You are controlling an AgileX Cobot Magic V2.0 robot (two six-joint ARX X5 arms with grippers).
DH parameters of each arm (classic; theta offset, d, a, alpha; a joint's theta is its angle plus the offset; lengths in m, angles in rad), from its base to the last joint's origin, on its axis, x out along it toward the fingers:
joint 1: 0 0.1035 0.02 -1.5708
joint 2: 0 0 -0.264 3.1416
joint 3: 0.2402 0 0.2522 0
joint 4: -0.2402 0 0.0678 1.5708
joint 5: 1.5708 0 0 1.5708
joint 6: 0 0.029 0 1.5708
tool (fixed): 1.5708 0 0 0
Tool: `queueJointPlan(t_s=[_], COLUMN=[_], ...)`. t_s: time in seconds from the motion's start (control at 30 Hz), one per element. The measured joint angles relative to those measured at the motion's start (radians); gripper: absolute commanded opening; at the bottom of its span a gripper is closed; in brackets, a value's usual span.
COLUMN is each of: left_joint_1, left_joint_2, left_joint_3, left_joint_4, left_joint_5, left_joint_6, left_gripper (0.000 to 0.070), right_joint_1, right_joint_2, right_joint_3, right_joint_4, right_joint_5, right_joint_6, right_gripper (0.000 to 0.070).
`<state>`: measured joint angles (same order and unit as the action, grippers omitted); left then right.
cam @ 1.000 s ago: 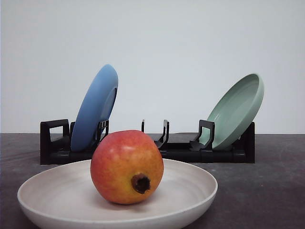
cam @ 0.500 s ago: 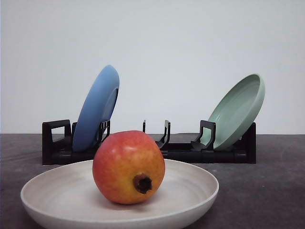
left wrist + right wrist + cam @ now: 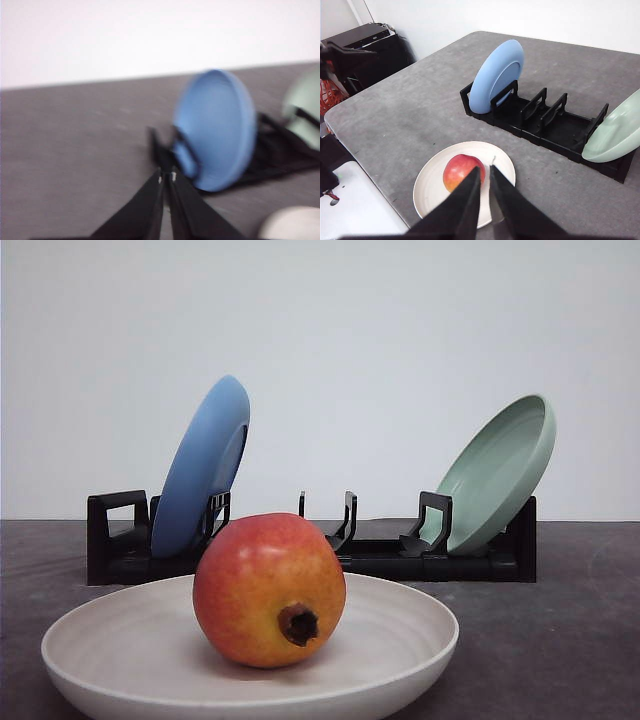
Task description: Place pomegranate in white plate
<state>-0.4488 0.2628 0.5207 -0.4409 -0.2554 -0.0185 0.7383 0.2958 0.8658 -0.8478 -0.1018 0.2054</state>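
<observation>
The pomegranate [image 3: 268,590] rests inside the white plate [image 3: 400,640] at the front of the table, its dark calyx nub facing the camera. From the right wrist view I look down on the pomegranate [image 3: 460,170] in the white plate [image 3: 432,192]. My right gripper [image 3: 485,169] hangs well above them, shut and empty. In the blurred left wrist view my left gripper [image 3: 166,175] is shut with nothing in it, near the blue plate [image 3: 215,130]. A sliver of the white plate [image 3: 292,225] shows there too.
Behind the plate a black rack [image 3: 380,560] holds a blue plate [image 3: 205,470] on the left and a pale green plate [image 3: 500,475] on the right. Dark equipment [image 3: 370,50] stands past the table's left edge.
The whole front view has shifted a few pixels to the right. The pomegranate stays put in the plate.
</observation>
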Motion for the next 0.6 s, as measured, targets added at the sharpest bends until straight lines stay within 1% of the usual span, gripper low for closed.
queueJointPlan(t_s=[0.07, 0.13, 0.27, 0.33, 0.43, 0.6], left_joint_1=[0.107, 0.189, 0.316, 0.358, 0.405, 0.437], left_joint_2=[-0.072, -0.131, -0.225, -0.242, -0.254, -0.257], left_joint_3=[-0.091, -0.175, -0.314, -0.356, -0.402, -0.431], left_joint_4=[0.057, 0.091, 0.139, 0.157, 0.163, 0.170], left_joint_5=[0.036, 0.066, 0.162, 0.186, 0.192, 0.200], left_joint_6=[0.044, 0.069, 0.090, 0.096, 0.102, 0.104], left_gripper=[0.0000, 0.0000, 0.0000, 0.0000, 0.0000, 0.0000], right_joint_1=[0.000, 0.000, 0.000, 0.000, 0.000, 0.000], right_joint_2=[0.000, 0.000, 0.000, 0.000, 0.000, 0.000], right_joint_3=[0.000, 0.000, 0.000, 0.000, 0.000, 0.000], right_joint_4=[0.000, 0.000, 0.000, 0.000, 0.000, 0.000], right_joint_5=[0.000, 0.000, 0.000, 0.000, 0.000, 0.000], right_joint_6=[0.000, 0.000, 0.000, 0.000, 0.000, 0.000], right_gripper=[0.0028, 0.0028, 0.0028, 0.0028, 0.0028, 0.0028])
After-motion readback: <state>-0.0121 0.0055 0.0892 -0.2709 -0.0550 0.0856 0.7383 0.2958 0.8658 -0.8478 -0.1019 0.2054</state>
